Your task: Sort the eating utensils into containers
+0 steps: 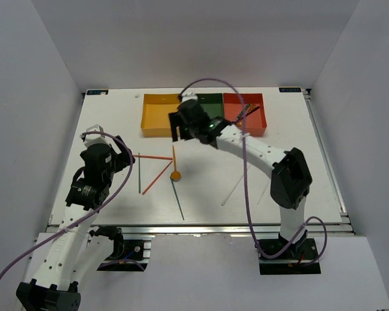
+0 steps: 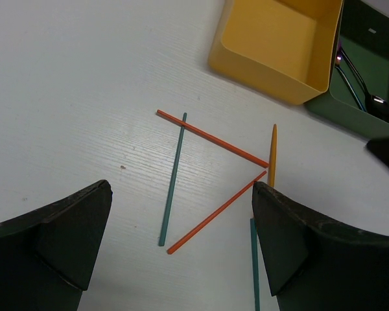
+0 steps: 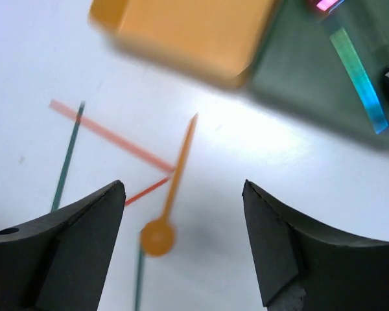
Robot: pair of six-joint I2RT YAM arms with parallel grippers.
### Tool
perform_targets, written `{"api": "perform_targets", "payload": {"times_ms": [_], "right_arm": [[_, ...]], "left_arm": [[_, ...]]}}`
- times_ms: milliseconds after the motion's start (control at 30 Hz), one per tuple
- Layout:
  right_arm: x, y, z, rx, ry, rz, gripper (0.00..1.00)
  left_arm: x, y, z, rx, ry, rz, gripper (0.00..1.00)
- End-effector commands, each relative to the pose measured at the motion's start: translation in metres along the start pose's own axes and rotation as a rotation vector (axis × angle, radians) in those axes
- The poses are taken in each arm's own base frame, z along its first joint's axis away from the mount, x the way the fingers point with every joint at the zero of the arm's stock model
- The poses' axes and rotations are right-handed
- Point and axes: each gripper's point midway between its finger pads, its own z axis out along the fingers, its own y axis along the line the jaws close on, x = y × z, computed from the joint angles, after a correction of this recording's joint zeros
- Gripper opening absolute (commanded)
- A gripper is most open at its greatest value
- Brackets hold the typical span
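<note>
Three containers stand in a row at the back: the yellow tray [image 1: 157, 116], the dark green tray [image 1: 211, 102] and the red tray [image 1: 246, 120], which has utensils in it. On the table lie two orange-red chopsticks [image 2: 211, 138] [image 2: 217, 217], two grey-green chopsticks [image 2: 173, 178] [image 2: 255, 265] and an orange spoon [image 3: 157, 235]. Two silver chopsticks [image 1: 232, 190] lie to the right. My right gripper [image 3: 181, 246] hangs open and empty over the spoon, just in front of the yellow tray [image 3: 188, 32]. My left gripper [image 2: 181, 246] stands wide open above the crossed chopsticks, holding nothing.
An iridescent piece [image 3: 358, 74] lies in the dark green tray [image 3: 311, 91]. Grey walls enclose the table on three sides. The right arm's purple cable [image 1: 246, 175] loops above the table's middle.
</note>
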Motion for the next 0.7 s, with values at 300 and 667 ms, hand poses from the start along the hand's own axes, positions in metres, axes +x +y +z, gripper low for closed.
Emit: {"api": "perform_targets", "payload": {"times_ms": [300, 667], "right_arm": [[0.112, 0.058, 0.027, 0.094, 0.229, 0.002, 0.5], [0.148, 0.057, 0.059, 0.116, 0.305, -0.031, 0.42]], "left_arm": [[-0.008, 0.003, -0.006, -0.011, -0.036, -0.014, 0.98], [-0.01, 0.001, -0.009, 0.006, -0.046, -0.018, 0.98]]}}
